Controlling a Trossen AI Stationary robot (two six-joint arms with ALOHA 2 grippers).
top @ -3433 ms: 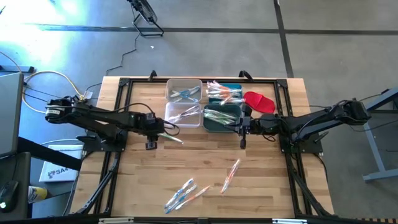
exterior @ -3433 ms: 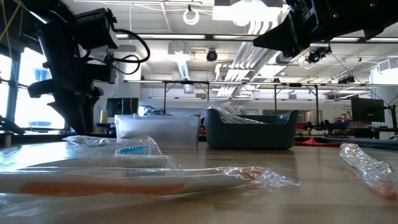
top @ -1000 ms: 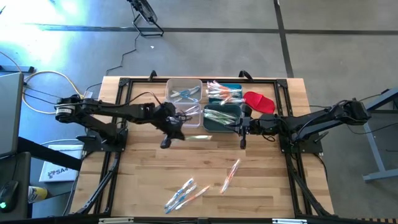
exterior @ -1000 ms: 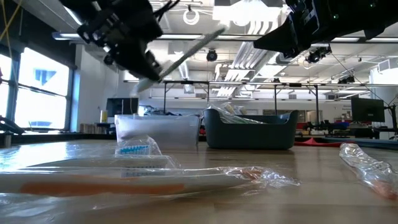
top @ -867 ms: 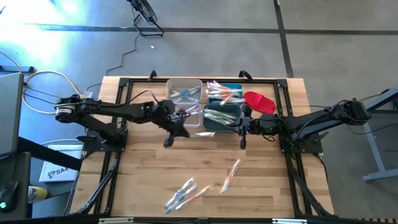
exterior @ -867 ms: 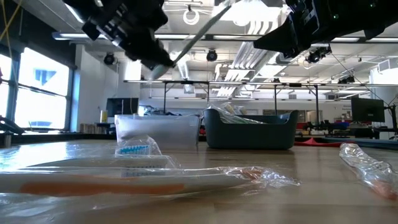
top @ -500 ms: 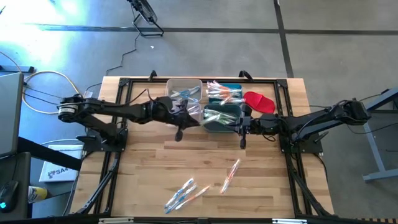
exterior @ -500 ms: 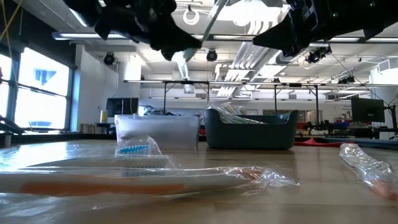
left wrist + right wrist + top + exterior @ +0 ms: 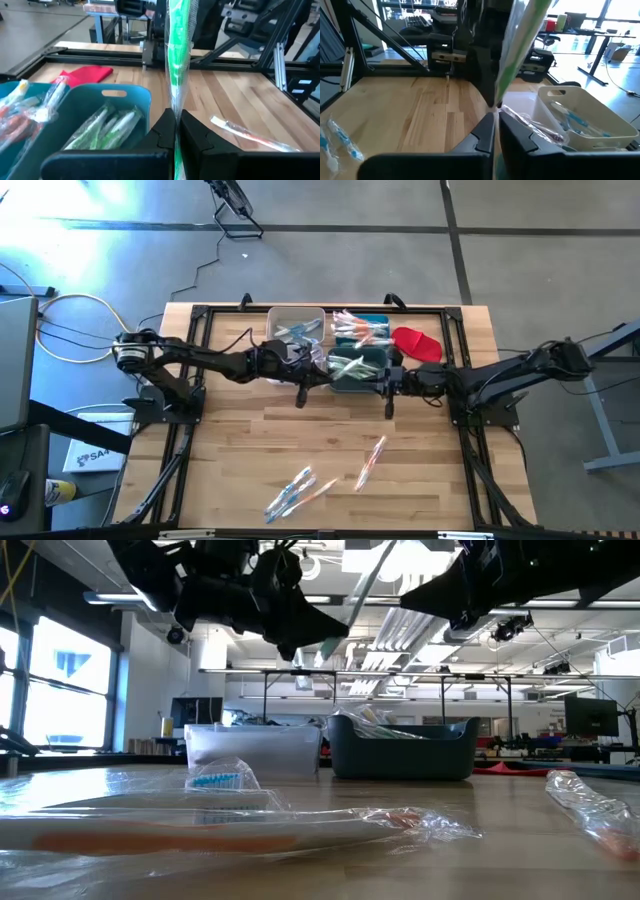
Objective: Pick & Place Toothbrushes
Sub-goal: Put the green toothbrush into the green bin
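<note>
Wooden table (image 9: 220, 455) (wrapped toothbrushes (image 9: 300, 490) scattered) below left gripper (image 9: 175, 125) pinching a green toothbrush (image 9: 178, 45); right gripper (image 9: 495, 122) unclear.

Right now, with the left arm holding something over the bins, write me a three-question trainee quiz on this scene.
1. Multiple choice: the wrapped toothbrush clamped in the left gripper has which accent colour? A green, B orange, C blue.
2. True or false: the red cloth lies on the table, outside every bin.
3. Fill in: toothbrushes of that same colour already lie in the ___ bin.

Key
1. A.
2. True.
3. Teal: the teal bin just ahead of the left gripper holds them.
</note>
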